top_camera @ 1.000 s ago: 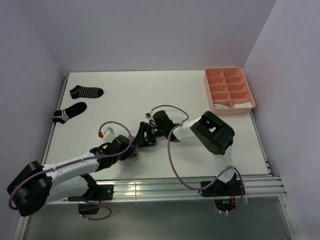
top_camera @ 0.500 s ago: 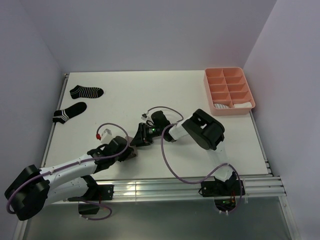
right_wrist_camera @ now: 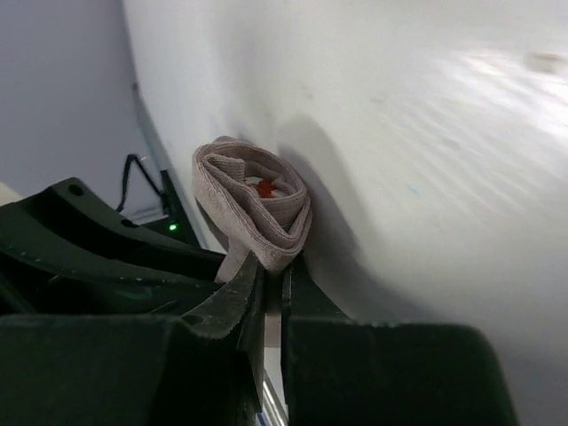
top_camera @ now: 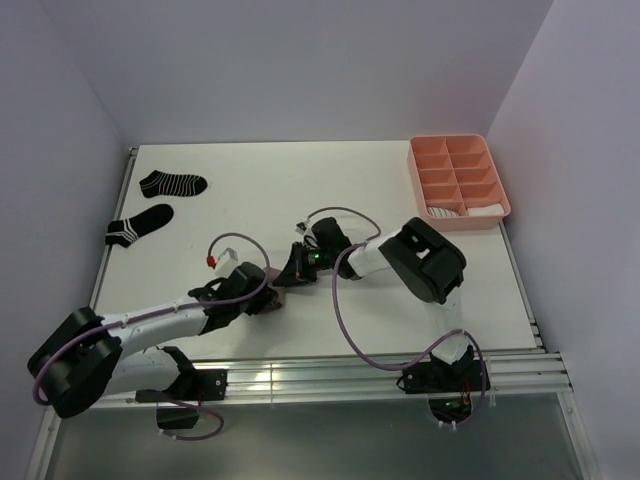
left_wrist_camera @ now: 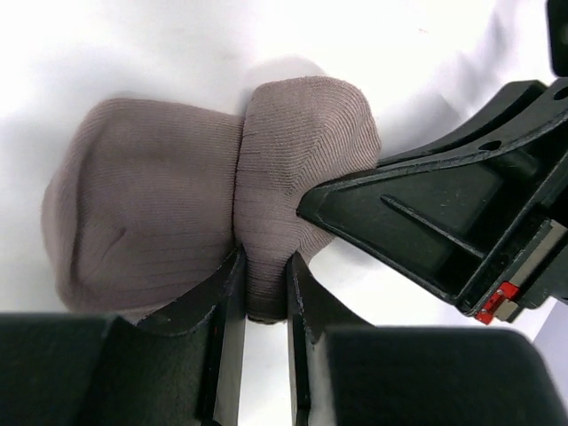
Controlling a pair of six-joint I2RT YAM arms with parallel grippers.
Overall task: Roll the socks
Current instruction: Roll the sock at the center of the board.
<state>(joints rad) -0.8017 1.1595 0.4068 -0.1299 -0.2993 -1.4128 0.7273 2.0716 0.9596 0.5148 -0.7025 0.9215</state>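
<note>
The taupe sock (left_wrist_camera: 151, 204) lies rolled into a short bundle on the white table, between my two grippers. My left gripper (left_wrist_camera: 264, 271) is shut on a fold at the middle of the roll. In the right wrist view the roll's spiral end (right_wrist_camera: 257, 213) faces me, with a bit of red inside it. My right gripper (right_wrist_camera: 273, 271) is shut on the loose outer edge of that sock. In the top view both grippers meet near the table's front middle, the left gripper (top_camera: 266, 296) just left of the right gripper (top_camera: 290, 272). Two black white-striped socks (top_camera: 172, 183) (top_camera: 140, 224) lie flat at the far left.
A pink divided tray (top_camera: 458, 160) stands at the back right, with white socks (top_camera: 485, 210) in its near compartments. The table's front rail (top_camera: 330, 375) runs just behind the arm bases. Purple walls close in the left, back and right sides.
My right gripper has shut on the sock's edge; it was open a second ago. The left arm has pushed slightly right and forward, still holding the roll.
</note>
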